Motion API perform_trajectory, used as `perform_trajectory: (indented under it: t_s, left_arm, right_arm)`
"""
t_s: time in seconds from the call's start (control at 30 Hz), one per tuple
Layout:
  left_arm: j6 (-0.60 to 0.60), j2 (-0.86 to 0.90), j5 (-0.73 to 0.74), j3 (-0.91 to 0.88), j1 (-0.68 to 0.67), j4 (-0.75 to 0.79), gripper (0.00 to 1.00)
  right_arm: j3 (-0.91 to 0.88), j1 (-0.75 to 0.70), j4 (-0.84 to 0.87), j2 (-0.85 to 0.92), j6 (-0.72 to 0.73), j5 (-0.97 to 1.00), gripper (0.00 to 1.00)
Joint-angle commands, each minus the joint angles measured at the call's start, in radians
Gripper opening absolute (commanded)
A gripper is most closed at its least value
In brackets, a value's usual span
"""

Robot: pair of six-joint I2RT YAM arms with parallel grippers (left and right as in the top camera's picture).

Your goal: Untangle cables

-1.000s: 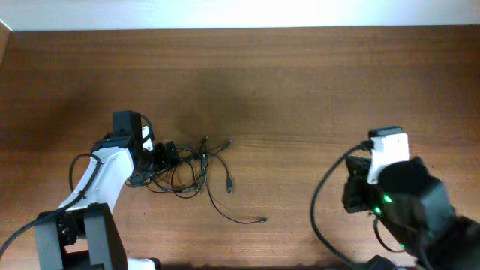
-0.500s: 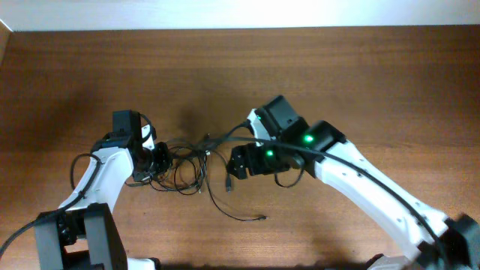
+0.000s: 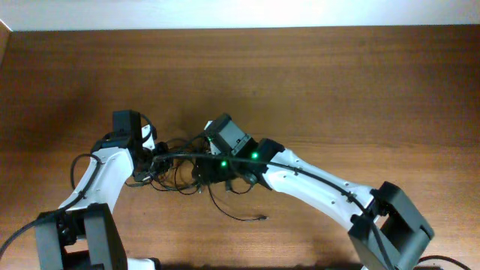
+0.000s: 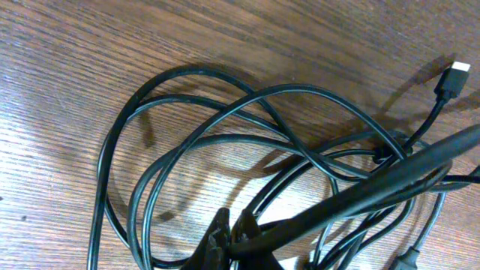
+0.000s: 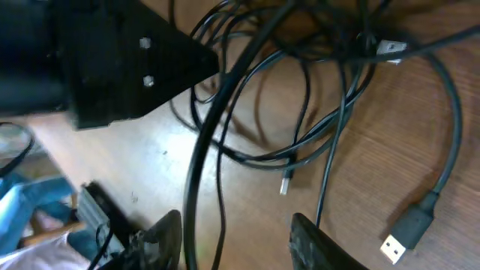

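"Several cables (image 3: 180, 176), one tangle, on the bench (image 3: 337, 90) between both arms?"

"Confirmed. My left fingers (image 4: 219, 238) are pinched closed on one of them. My right fingers (image 5: 161, 238) stand apart, a cable running between them, ungripped. A loose plug (image 3: 262, 218) lies apart from the heap."

A brown wood-grain worktop (image 3: 337, 82) fills nearly the whole overhead view, its grain running left to right. Along its far edge lies a plain white band (image 3: 240, 13), brightly lit. Close up, the wood shows a pale sheen from soft light above.
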Motion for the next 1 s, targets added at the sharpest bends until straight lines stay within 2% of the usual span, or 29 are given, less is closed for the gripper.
perform_trajectory:
  t_s: [0.0, 0.07, 0.1, 0.13, 0.17, 0.2, 0.23, 0.27, 0.3, 0.33, 0.37, 0.47, 0.53, 0.63, 0.8, 0.97]
  left_arm:
    - [0.016, 0.003, 0.016, -0.006, 0.003, 0.002, 0.01]
    - [0.016, 0.003, 0.016, -0.006, 0.003, 0.002, 0.01]
    - [0.016, 0.003, 0.019, -0.006, 0.003, 0.002, 0.01]
    - [0.016, 0.003, 0.019, -0.006, 0.003, 0.002, 0.01]
    - [0.017, 0.003, 0.019, -0.006, 0.003, 0.002, 0.03]
    - [0.017, 0.003, 0.018, -0.006, 0.003, 0.002, 0.15]
    - [0.017, 0.003, 0.018, -0.006, 0.003, 0.002, 0.37]
    - [0.017, 0.003, 0.016, -0.006, 0.003, 0.003, 0.47]
    - [0.017, 0.003, 0.010, -0.006, 0.003, 0.003, 0.64]
    - [0.017, 0.003, 0.011, -0.006, 0.003, 0.007, 0.87]
    - [0.016, 0.003, 0.011, -0.006, 0.003, 0.009, 0.93]
    - [0.017, 0.003, 0.011, -0.006, 0.003, 0.013, 0.98]
    - [0.017, 0.003, 0.011, -0.006, 0.003, 0.016, 0.98]
    - [0.017, 0.003, 0.011, -0.006, 0.003, 0.018, 0.96]
    - [0.016, 0.003, -0.003, -0.006, 0.003, 0.017, 1.00]
    - [0.045, 0.003, -0.004, -0.006, 0.003, 0.012, 0.97]
  right_arm:
    - [0.006, 0.035, 0.037, 0.042, 0.024, 0.080, 0.38]
    - [0.006, 0.038, 0.051, 0.049, 0.023, 0.093, 0.37]
    - [0.006, 0.038, 0.054, 0.052, 0.023, 0.094, 0.12]
    - [0.006, 0.038, 0.049, 0.052, 0.015, 0.093, 0.04]
    - [0.006, 0.038, 0.021, 0.051, 0.008, 0.093, 0.04]
    - [0.007, 0.036, -0.006, 0.040, -0.036, 0.093, 0.04]
    - [0.007, 0.036, -0.023, 0.023, -0.074, 0.099, 0.04]
    - [0.007, 0.036, -0.051, -0.010, -0.078, 0.121, 0.04]
    - [0.007, 0.036, -0.086, -0.068, -0.105, 0.128, 0.04]
    - [0.007, 0.036, -0.120, -0.122, -0.125, 0.134, 0.04]
    - [0.007, 0.036, -0.168, -0.181, -0.129, 0.165, 0.04]
    - [0.007, 0.036, -0.282, -0.348, -0.180, 0.242, 0.04]
    - [0.008, 0.034, -0.322, -0.446, -0.193, 0.284, 0.04]
    - [0.066, -0.013, -0.420, -0.549, -0.227, 0.243, 0.04]
    - [0.309, -0.082, -0.649, -0.585, -0.304, 0.247, 0.04]
    - [0.418, -0.082, -0.661, -0.585, -0.338, 0.248, 0.04]
